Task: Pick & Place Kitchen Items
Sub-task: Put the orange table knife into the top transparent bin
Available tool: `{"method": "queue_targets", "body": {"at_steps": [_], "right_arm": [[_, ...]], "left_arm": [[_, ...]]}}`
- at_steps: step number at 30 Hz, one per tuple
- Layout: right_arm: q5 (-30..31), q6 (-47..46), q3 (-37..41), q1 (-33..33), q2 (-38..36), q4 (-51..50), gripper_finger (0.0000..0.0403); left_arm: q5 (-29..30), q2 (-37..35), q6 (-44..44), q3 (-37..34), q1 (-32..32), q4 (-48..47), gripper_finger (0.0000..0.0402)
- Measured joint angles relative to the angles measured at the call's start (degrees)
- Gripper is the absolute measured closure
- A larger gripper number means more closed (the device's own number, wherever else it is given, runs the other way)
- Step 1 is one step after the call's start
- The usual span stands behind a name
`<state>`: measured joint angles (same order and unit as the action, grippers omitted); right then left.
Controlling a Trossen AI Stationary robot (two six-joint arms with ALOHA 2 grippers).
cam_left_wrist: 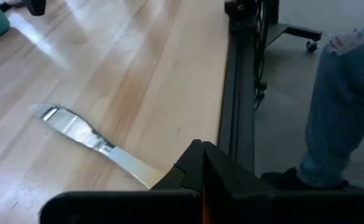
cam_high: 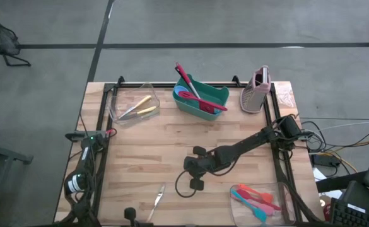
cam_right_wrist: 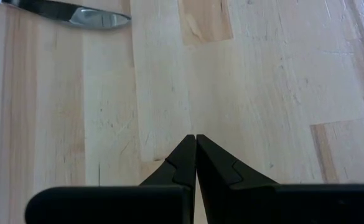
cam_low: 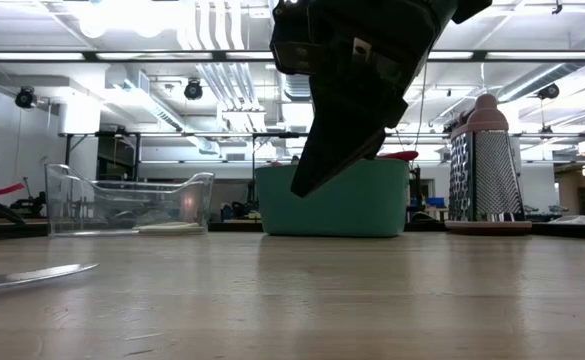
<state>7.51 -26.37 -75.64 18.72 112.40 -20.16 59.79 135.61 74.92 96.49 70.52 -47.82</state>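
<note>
1. The table [cam_high: 171, 142] carries a lone knife [cam_high: 157, 200] at its near edge, long axis running roughly near-to-far.
2. Right gripper [cam_high: 197, 184], fingers together, empty, hovers just beside it.
3. Left gripper [cam_left_wrist: 200, 155], fingers together, sits nearer still.

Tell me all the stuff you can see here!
knife: one, silver, near table edge
green bin: one, far middle, red and pink utensils inside
left tub: one, clear, far left, yellow-handled cutlery inside
right tub: one, clear, near right, red and blue spatulas inside
grater: one, pink-grey, far right, upright
person's leg: jeans, beside table
left gripper: shut, by knife
right gripper: shut, over bare table middle
</note>
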Motion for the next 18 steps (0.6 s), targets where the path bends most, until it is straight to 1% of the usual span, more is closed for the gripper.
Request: {"method": "queue_targets", "body": {"at_steps": [4, 10, 15, 18], "right_arm": [[0.0, 0.0, 0.0, 0.0, 0.0, 0.0, 0.0394], [0.0, 0.0, 0.0, 0.0, 0.0, 0.0, 0.0394], [0.0, 0.0, 0.0, 0.0, 0.0, 0.0, 0.0394], [0.0, 0.0, 0.0, 0.0, 0.0, 0.0, 0.0394]], "left_arm": [[0.9, 0.0, -0.5, -0.1, 0.0, 2.4, 0.0398], [1.9, 0.0, -5.0, -0.1, 0.0, 5.9, 0.0399], [5.9, -0.1, -8.0, 0.8, 0.2, 6.0, 0.0395], [7.9, -0.6, -7.5, 0.8, 0.2, 6.7, 0.0387]]}}
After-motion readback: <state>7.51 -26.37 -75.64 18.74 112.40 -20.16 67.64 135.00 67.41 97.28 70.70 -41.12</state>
